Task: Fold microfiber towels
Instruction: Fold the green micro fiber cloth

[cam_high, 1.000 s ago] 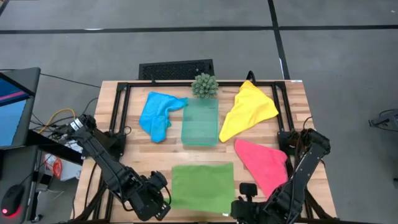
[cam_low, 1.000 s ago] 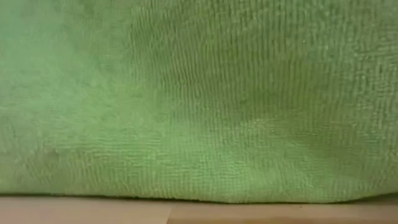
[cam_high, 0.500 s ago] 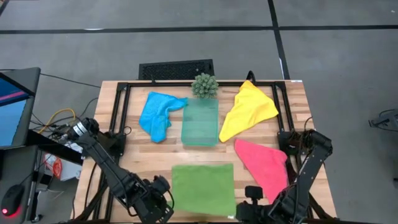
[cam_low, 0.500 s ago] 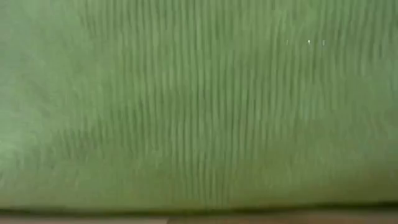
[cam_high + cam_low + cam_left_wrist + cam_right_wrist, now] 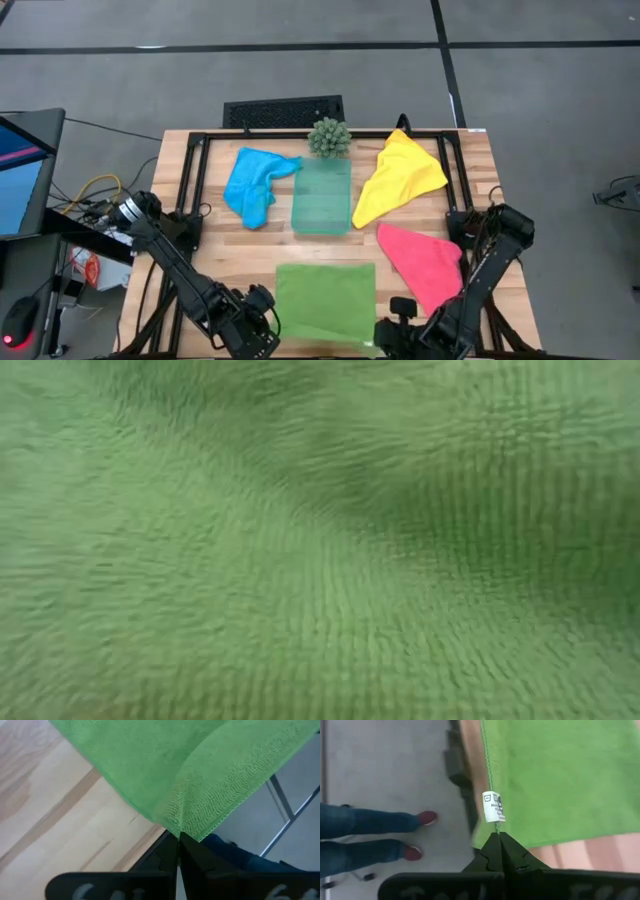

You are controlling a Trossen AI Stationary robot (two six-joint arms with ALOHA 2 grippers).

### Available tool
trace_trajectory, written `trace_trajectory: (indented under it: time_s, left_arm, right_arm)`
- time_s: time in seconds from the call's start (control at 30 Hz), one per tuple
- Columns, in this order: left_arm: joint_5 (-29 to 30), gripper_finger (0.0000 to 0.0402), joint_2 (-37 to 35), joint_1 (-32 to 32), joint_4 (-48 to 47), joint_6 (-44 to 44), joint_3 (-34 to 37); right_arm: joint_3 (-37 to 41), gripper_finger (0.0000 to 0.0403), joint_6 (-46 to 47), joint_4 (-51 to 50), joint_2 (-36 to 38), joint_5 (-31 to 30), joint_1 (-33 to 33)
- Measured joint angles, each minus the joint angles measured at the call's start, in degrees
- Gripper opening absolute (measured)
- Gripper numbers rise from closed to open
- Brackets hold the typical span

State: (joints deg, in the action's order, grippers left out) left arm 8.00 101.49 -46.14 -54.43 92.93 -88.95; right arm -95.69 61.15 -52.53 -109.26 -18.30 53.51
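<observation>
The lime green towel lies spread at the table's near middle, its far part on the wood, and it fills the low view. My left gripper is shut on its near left corner and my right gripper on its near right corner. The blue towel, the yellow towel and the pink towel lie crumpled farther back, with no gripper on them. My left gripper pinches the green towel's near left corner between its two shut fingers, slanting down from the near side. The cloth rises from the fingertips and spreads away over the table. My right gripper pinches the towel's near right corner between its two shut fingers, just below the white care label. It slants down from the near side. The towel stretches away flat over the wood.
A translucent teal tray stands behind the green towel, with a small spiky plant at the far edge. Black frame rails run along both sides. A person's legs in jeans and red shoes stand beyond the near edge.
Both grippers have sunk toward the table, still shut on the green towel's near corners. The towel's near edge has come down with them: the strip of wood seen under the cloth in the low view is gone, and the cloth now fills that view.
</observation>
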Motion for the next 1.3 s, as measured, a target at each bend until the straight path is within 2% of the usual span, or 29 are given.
trace_trajectory:
  time_s: [0.23, 0.47, 0.7, 0.9, 1.1, 1.3]
  left_arm:
    - [1.82, 0.0, -0.22, 3.17, -5.83, -5.67, -0.02]
    - [4.05, 0.0, -0.17, 6.02, -6.02, -11.86, 0.02]
    - [1.76, 0.0, -0.13, 7.08, -4.46, -12.31, 4.53]
    - [2.37, 0.0, -0.09, 7.59, -4.16, -11.54, 5.92]
    - [3.29, 0.0, -0.09, 9.73, -4.67, -14.53, 5.94]
    - [2.09, 0.0, -0.13, 10.65, -2.84, -14.05, 8.6]
  right_arm:
    - [8.76, 0.0, -1.28, -0.11, 4.15, 1.98, -4.53]
    - [18.23, 0.0, -1.47, 2.5, 8.64, 5.6, -6.91]
    - [22.1, 0.0, -6.87, 2.74, 12.99, 5.47, -10.89]
    - [24.88, 0.0, -14.0, 5.93, 12.45, 8.43, -14.16]
    - [29.83, 0.0001, -14.13, 8.44, 13.52, 9.46, -16.21]
    - [30.96, 0.0001, -17.23, 10.45, 13.9, 9.99, -17.73]
